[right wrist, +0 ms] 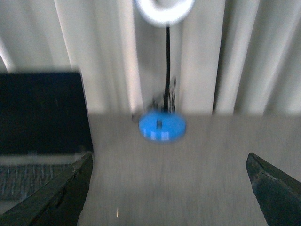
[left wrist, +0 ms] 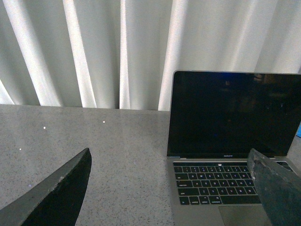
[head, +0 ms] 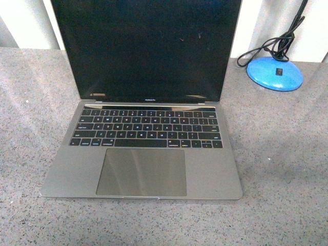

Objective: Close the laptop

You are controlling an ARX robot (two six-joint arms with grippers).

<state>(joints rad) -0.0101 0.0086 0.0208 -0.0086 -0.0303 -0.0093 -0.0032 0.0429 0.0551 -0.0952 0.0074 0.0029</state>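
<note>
Spread wide and empty, the left hand (left wrist: 169, 155) holds its two dark fingers apart above the grey speckled surface (head: 287, 154). The right hand (right wrist: 169, 157) is spread the same way and grips nothing, though its own view is blurred. Neither hand shows in the front view, and neither touches anything.

Next comes the slim space-grey metal laptop with black keys and a large trackpad (head: 143, 128). It sits in the centre of the front frame, its front edge towards the lower edge and its black glossy screen standing upright and filling the upper middle.

Farther back, in the upper right of the frame, a round blue lamp base (head: 274, 73) rests on the surface with a black cable (head: 266, 48) looped above it. White pleated curtains (left wrist: 94, 52) close the background.

By my reading, the task is not begun: the lid is fully open, and reaching its top edge and folding it down all remain.
</note>
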